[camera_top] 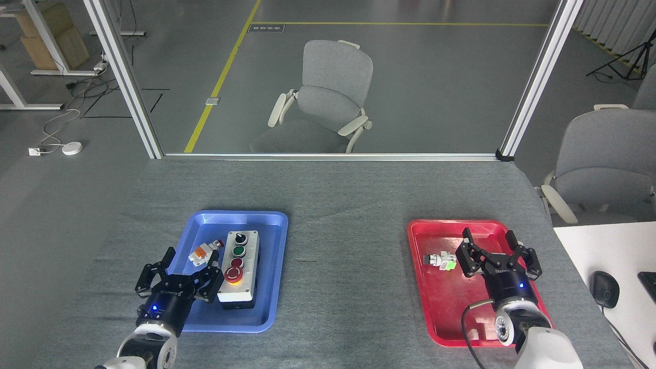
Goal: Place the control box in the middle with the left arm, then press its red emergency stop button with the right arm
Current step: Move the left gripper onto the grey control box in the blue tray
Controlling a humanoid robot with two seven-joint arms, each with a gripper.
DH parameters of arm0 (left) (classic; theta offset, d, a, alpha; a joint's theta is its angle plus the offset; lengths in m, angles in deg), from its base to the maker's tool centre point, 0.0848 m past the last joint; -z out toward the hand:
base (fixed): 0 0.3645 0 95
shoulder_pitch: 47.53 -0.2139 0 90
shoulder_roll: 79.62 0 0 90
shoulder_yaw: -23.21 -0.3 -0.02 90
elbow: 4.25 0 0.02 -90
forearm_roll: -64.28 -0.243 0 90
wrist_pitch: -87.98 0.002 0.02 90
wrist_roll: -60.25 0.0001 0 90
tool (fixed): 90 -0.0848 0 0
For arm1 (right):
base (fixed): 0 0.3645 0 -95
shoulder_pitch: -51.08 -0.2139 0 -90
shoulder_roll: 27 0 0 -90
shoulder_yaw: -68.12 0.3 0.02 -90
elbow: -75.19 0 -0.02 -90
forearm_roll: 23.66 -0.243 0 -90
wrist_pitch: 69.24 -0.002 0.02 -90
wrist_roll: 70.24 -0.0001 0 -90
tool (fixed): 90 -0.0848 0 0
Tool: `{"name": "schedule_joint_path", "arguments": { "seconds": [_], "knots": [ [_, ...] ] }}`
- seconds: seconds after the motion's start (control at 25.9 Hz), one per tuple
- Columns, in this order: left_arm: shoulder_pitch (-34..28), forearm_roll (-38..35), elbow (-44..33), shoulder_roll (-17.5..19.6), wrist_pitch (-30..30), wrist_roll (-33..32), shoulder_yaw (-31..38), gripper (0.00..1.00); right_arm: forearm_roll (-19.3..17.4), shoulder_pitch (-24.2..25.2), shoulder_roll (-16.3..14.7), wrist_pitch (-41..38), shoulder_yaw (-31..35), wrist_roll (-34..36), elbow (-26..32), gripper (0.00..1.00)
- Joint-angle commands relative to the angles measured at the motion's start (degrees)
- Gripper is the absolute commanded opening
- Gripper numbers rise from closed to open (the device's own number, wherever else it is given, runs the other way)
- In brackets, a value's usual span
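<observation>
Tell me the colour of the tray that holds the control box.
Blue tray, under the control box; head view.

Blue tray (274, 266) near left. Red tray (441, 302) near right, small switch (441, 260) inside. Grey chair (328, 97) far centre. Black mouse (605, 288) on white desk (579, 241), right edge.

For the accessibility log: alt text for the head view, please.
A grey control box lies in a blue tray at left, the open left gripper beside it. The open right gripper hovers over a red tray; bare grey cloth lies between.
</observation>
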Motion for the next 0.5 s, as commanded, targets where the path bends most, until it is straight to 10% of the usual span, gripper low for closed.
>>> {"name": "schedule_joint_path", "arguments": {
  "seconds": [0.0,0.46],
  "knots": [
    [-0.07,0.04,0.01,-0.04,0.06,0.0,0.09,1.0,0.0,-0.06,-0.02,-0.01,0.0,-0.09,0.0,1.0],
    [0.11,-0.05,-0.52,-0.22,0.15,-0.35,0.17,1.0,0.0,-0.06,-0.11,-0.01,0.0,-0.09,0.0,1.0]
  ]
}}
